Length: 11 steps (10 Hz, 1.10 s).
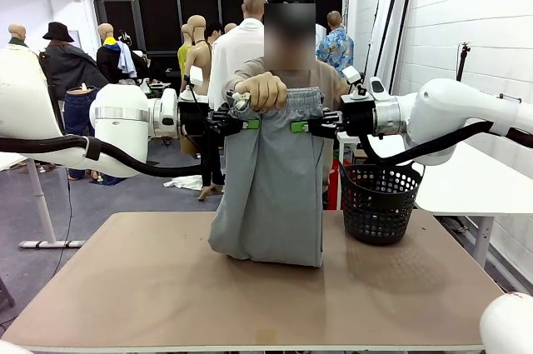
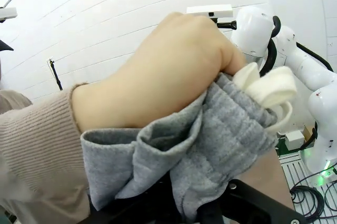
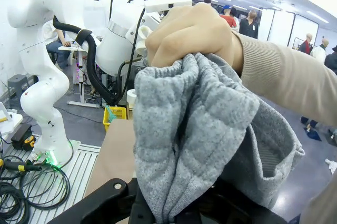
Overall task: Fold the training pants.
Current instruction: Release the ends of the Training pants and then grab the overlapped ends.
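Fingers of the left gripper [image 1: 250,124] were shut on the gathered waistband [image 1: 287,104] of the training pants [image 1: 271,196], and I found the right gripper [image 1: 300,127] shut on the same band from the other side. Between the two, the person's hand [image 1: 261,92] was fisted around the top of the band. In both wrist views the cloth bulged over the black fingers, so I could not judge how deep each bite went.

Risks noted:
- Three holders shared one short stretch of elastic. I judged that if either arm pulled away while the hand kept its fist, the band could slide out of the pads or stretch unevenly.
- Both bites sat at the band's lower edge. A shallow hold on soft jersey could let go under the garment's weight, on one side first, and leave the pants hanging askew.
- The pale drawstring [image 2: 271,89] stuck out loose beside the hand and could snag on a finger.
- The basket [image 1: 379,204] stood near the garment's right edge. A sideways swing might brush it.
- The lower end rested on the table [image 1: 125,287]. Lowering without drawing it flat would probably heap the cloth instead of folding it.

Condition of the garment: light grey jersey, held upright over the middle of the table and hanging as one narrow panel with long vertical creases. The bottom was rounded and slightly bunched where it met the tabletop.
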{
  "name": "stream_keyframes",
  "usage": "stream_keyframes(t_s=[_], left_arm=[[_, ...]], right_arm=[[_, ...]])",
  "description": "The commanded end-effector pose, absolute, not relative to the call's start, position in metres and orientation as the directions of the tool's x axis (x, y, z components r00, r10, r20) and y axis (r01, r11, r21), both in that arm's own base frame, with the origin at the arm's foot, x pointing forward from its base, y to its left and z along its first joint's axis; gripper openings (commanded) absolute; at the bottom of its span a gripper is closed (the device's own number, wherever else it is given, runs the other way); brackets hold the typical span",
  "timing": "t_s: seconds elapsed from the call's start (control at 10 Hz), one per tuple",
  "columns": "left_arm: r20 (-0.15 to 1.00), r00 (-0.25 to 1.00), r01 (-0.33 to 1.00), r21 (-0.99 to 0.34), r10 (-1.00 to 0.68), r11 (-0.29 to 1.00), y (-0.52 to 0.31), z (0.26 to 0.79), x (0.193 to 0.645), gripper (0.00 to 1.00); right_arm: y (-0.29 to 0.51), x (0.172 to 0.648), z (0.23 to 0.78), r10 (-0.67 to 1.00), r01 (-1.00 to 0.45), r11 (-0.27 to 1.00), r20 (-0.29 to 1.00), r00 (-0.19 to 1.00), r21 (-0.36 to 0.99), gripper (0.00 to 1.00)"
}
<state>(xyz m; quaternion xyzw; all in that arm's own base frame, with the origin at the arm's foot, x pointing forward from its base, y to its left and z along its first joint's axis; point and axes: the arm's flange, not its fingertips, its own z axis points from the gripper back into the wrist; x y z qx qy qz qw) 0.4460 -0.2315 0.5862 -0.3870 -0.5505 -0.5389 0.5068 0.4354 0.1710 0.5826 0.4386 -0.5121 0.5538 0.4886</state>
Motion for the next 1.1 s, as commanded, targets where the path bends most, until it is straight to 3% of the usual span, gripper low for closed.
stream_keyframes(t_s=[0.0,1.0], left_arm=[[0.973,-0.206,0.966,0.219,-0.102,0.14,-0.2322,0.5869,0.4442,0.0],[0.973,-0.206,0.966,0.219,-0.102,0.14,-0.2322,0.5869,0.4442,0.0]], right_arm=[[0.1722,0.433,0.5857,0.085,-0.991,-0.004,0.987,-0.136,-0.137,0.0],[0.1722,0.433,0.5857,0.085,-0.991,-0.004,0.987,-0.136,-0.137,0.0]])
